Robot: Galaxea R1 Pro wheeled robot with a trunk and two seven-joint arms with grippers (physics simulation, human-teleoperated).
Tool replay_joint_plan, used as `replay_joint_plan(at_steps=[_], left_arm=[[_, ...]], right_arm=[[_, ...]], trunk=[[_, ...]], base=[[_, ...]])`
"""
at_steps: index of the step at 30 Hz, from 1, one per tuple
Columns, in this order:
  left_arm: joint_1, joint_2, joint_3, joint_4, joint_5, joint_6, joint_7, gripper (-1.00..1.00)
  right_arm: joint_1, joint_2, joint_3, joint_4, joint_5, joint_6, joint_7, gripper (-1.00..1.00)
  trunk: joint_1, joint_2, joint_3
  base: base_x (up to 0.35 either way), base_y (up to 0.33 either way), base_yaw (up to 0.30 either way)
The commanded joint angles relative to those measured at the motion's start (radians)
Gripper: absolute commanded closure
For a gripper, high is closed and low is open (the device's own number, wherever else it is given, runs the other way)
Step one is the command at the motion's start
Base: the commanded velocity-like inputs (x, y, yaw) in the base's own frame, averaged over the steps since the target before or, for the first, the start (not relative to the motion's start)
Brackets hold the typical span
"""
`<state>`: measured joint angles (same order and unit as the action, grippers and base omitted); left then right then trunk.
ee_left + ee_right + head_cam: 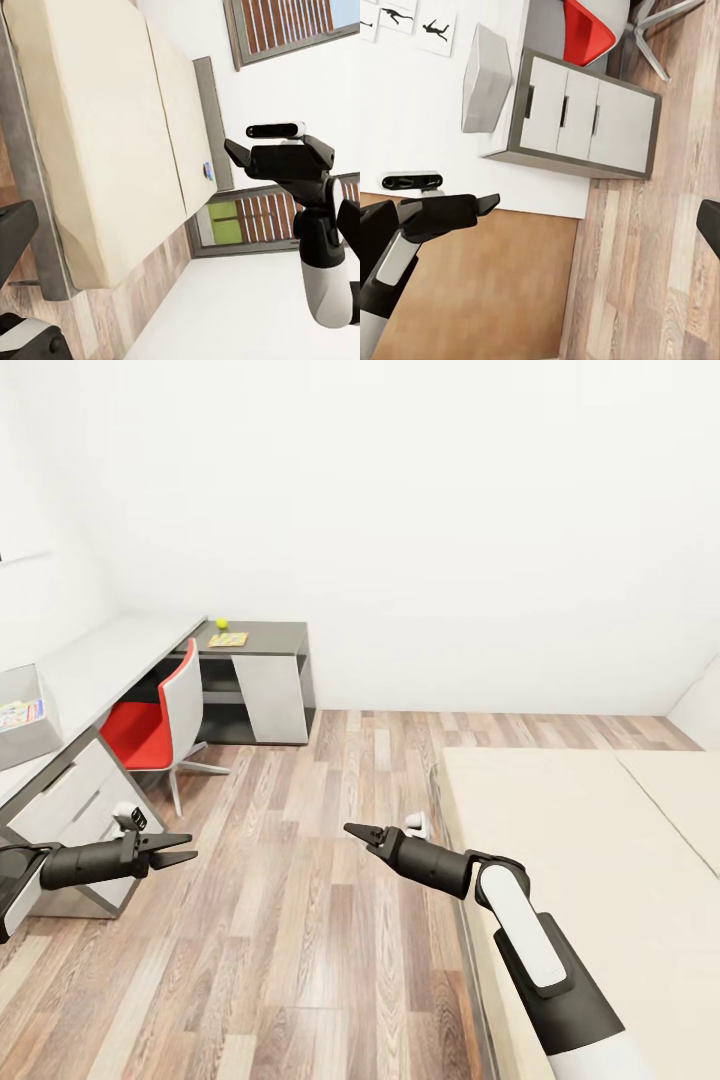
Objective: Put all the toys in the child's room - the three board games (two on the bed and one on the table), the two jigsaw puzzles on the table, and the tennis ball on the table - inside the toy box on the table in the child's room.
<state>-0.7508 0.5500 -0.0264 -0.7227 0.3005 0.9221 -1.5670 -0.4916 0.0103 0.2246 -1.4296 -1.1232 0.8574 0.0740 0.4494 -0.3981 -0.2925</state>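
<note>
No text, label, brand, number or sign was legible in any view. A printed box (22, 713) stood inside the toy box (30, 735) near the left end of the table (110, 655); its print was too small to read. A flat multicoloured item (228, 639) lay on the dark far end of the table, with no readable print. The wall pictures (412, 22) carried black figure silhouettes, without lettering.

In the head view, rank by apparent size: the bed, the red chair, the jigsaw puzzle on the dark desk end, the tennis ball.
1. bed
2. red chair
3. jigsaw puzzle
4. tennis ball
The last two lie farthest from the camera, so they look small.
</note>
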Motion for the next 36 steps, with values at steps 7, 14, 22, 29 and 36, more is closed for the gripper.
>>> replay_joint_plan(at_steps=[7,14,22,29,36], left_arm=[[-0.001,0.001,-0.003,0.000,0.002,0.011,-0.004,-1.00],[-0.001,0.001,-0.003,0.000,0.002,0.011,-0.004,-1.00],[-0.001,0.001,-0.003,0.000,0.002,0.011,-0.004,-1.00],[-0.001,0.001,-0.003,0.000,0.002,0.011,-0.004,-1.00],[-0.001,0.001,-0.003,0.000,0.002,0.011,-0.004,-1.00]], right_arm=[[-0.001,0.000,-0.002,0.000,0.008,0.004,0.007,-1.00],[-0.001,0.000,-0.005,0.000,0.008,0.005,0.011,-1.00],[-0.001,0.000,-0.004,0.000,0.008,0.005,0.012,-1.00],[-0.001,0.000,-0.003,0.000,0.008,0.004,0.012,-1.00],[-0.001,0.000,-0.002,0.000,0.008,0.004,0.012,-1.00]], trunk=[[0.001,-0.002,-0.002],[0.001,-0.002,0.000],[0.001,-0.002,0.000],[0.001,-0.002,0.001],[0.001,-0.002,0.001]], base=[[0.000,-0.052,-0.011],[0.000,-0.039,-0.165],[0.000,-0.005,-0.067],[0.000,-0.001,-0.011],[0.000,0.000,-0.002]])
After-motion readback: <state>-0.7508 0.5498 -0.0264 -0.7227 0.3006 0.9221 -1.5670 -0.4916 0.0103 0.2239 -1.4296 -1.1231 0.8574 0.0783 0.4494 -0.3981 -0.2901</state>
